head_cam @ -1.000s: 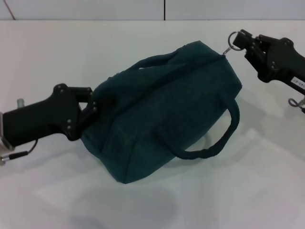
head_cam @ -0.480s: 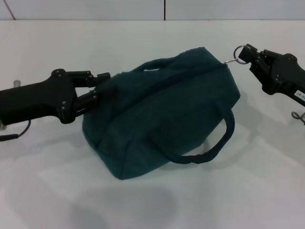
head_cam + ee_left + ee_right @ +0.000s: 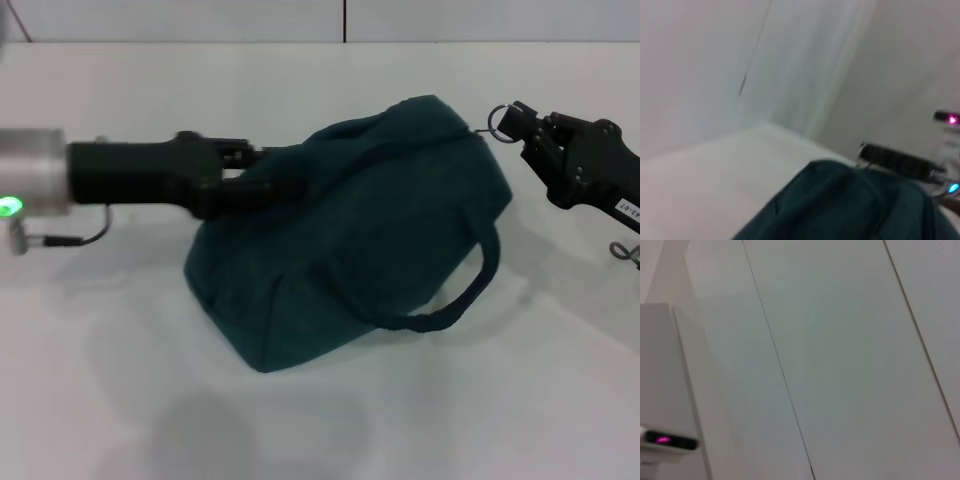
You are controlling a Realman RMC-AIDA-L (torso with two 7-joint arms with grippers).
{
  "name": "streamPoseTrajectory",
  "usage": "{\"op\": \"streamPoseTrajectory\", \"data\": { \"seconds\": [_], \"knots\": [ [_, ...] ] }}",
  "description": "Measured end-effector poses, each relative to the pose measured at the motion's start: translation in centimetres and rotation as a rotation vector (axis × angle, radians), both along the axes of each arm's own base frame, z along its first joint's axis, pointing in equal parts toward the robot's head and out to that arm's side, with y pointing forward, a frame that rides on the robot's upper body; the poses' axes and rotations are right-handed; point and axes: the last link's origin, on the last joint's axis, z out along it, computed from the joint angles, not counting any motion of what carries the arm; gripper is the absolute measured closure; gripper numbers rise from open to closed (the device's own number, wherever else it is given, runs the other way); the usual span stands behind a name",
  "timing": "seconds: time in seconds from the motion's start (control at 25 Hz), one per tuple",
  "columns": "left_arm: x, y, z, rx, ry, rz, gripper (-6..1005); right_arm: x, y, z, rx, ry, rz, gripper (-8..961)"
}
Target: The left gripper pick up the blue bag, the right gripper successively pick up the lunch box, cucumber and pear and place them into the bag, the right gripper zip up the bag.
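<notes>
One blue bag (image 3: 350,230), zipped, lying on its side on the white worktop (image 3: 120,400), one loop handle (image 3: 460,290) hanging toward the front. Since half a second ago its left end sits higher and the left arm has levelled out. Left pincer (image 3: 262,172): opening at the bag's left end, arm horizontal. Right pincer (image 3: 505,122): clamped on one metal ring pull (image 3: 493,125) at the bag's right end.

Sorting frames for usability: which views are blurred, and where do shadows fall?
Head view: sharp except for the motion-blurred left arm; the blue bag casts a soft shadow on the table toward the camera. Left wrist view: blurred, bag edges smeared. Right wrist view: pale wall panels and a pink-lit device at lower left, no task objects.
</notes>
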Motion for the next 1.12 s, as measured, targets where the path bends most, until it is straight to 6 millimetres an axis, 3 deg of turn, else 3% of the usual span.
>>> {"op": "streamPoseTrajectory", "data": {
  "seconds": [0.2, 0.36, 0.72, 1.12],
  "knots": [
    [2.9, 1.8, -1.1, -0.127, 0.089, 0.052, 480, -0.1, -0.2, 0.0, 0.001, 0.004, 0.013, 939],
    [4.6, 2.4, -0.1, -0.183, 0.090, 0.063, 485, 0.0, -0.4, 0.0, 0.006, 0.001, 0.019, 939],
    [7.2, 3.0, 2.2, -0.164, 0.101, 0.066, 485, 0.0, -0.2, 0.2, 0.022, -0.002, 0.023, 939],
    [9.5, 4.7, 1.4, -0.195, 0.194, 0.136, 511, -0.5, 0.2, 0.3, 0.023, -0.004, 0.038, 939]
  ]
}}
